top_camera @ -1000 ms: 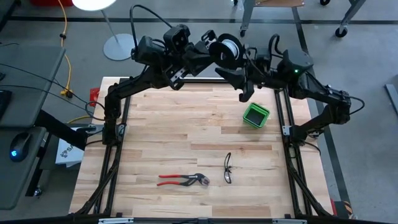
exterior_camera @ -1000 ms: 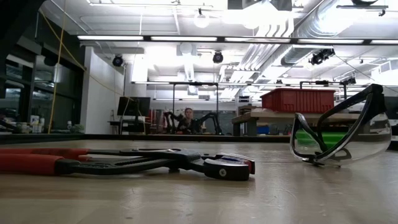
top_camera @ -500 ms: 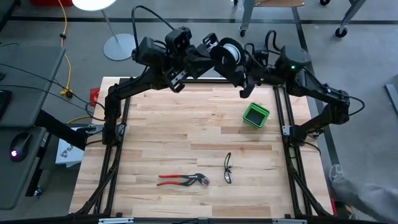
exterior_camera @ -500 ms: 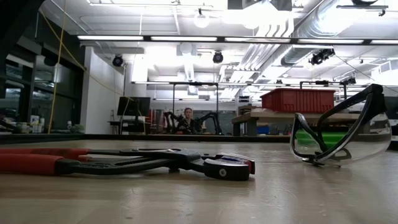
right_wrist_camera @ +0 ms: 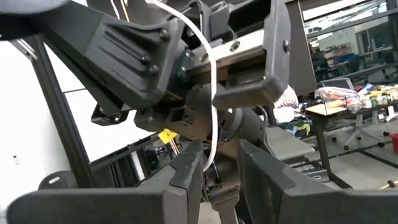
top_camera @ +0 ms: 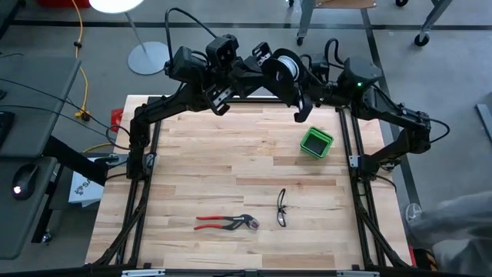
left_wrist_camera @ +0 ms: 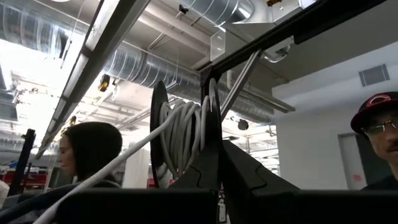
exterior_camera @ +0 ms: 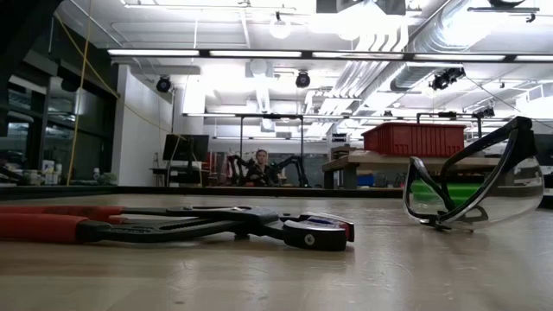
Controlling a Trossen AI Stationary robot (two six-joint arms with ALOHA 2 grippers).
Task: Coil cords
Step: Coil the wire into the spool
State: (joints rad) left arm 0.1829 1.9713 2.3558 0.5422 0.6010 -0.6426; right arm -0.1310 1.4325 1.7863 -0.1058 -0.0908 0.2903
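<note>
Spool (top_camera: 284,63) and cord are found raised above the far edge of the tabletop (top_camera: 231,169), between the two arms. The black spool, wound with white cord (left_wrist_camera: 180,134), is clamped in the left gripper (top_camera: 270,68), whose jaws are clenched on it; in the left wrist view the spool stands on edge between the two dark fingers (left_wrist_camera: 199,177), and a free length of cord is seen running off the windings to one side.

The right gripper (top_camera: 304,86) is positioned just beside the spool, facing the left gripper. In the right wrist view the white cord (right_wrist_camera: 210,93) hangs down between this gripper's fingers (right_wrist_camera: 186,171), which stand slightly apart. Whether the cord is pinched cannot be told.

On the tabletop, a small green box (top_camera: 316,142) is noted near the right edge. Red-handled pliers (top_camera: 224,223) and clear safety glasses (top_camera: 281,208) lie side by side near the front edge, apart from each other; both also appear in the low view, pliers (exterior_camera: 173,226) and glasses (exterior_camera: 475,186).

Two persons are visible in the room beyond the spool in the left wrist view, and part of a person (top_camera: 453,227) is recorded beyond the table's right front corner.
</note>
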